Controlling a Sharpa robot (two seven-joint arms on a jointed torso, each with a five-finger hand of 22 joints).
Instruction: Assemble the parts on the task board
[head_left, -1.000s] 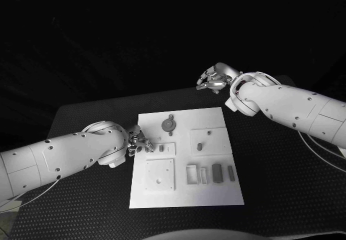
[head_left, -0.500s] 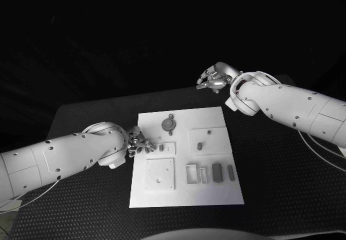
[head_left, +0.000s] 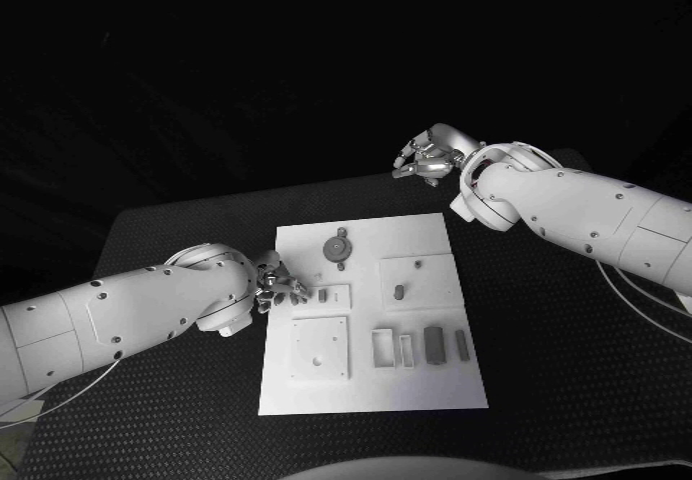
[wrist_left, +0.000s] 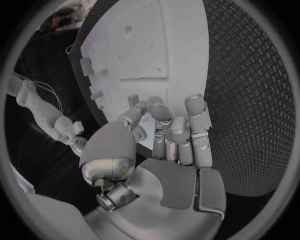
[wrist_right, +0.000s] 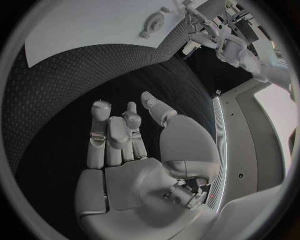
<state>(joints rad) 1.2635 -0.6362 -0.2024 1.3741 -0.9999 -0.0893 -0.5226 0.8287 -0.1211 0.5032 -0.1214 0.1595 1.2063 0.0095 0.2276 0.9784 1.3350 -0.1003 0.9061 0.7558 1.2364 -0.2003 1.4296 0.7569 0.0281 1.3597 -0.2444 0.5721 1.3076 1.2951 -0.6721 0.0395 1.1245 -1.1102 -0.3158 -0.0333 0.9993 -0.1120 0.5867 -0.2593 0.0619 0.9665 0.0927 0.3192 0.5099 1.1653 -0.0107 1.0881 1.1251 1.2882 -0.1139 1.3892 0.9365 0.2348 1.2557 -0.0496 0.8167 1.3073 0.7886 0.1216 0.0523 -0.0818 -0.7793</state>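
Left hand (head_left: 278, 290) hovered at task board (head_left: 433, 385) left edge, fingers loosely curled, nothing held. Right hand (head_left: 428, 158) beyond far corner, fingers apart, empty.

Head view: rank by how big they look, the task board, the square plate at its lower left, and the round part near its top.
1. task board
2. square plate
3. round part
The gaps are plain; all three lie on the same surface, so nearness hardly matters.

Grey parts (head_left: 418, 347) flat on white task board (head_left: 433, 395)
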